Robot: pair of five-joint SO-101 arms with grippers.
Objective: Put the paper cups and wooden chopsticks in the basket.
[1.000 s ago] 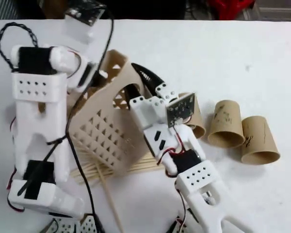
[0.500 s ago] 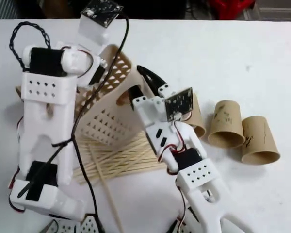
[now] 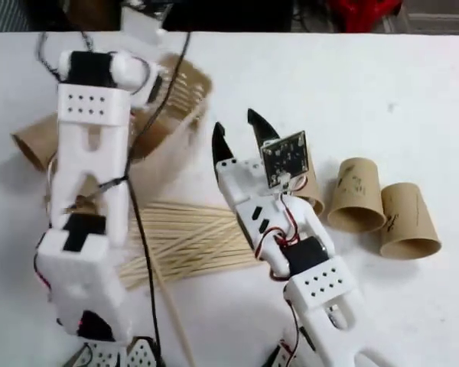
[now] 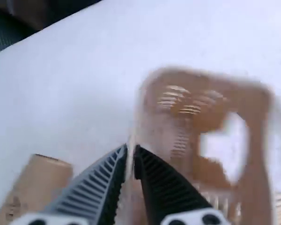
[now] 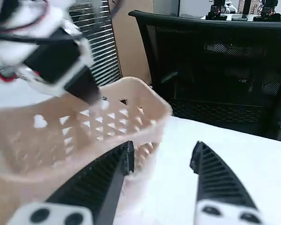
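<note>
On table (image 3: 367, 84), left tool (image 4: 130, 149) clamps basket (image 4: 178, 101) rim; right tool (image 5: 162, 149) spread.

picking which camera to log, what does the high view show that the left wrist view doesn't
Only the high view: the right pincer, open, and three paper cups lying on their sides beside that arm, one partly hidden behind it. Only the left wrist view: the left pincer closed on the basket's wall, seen close up. Both: the basket and a lone paper cup lying on its side near it.
</note>
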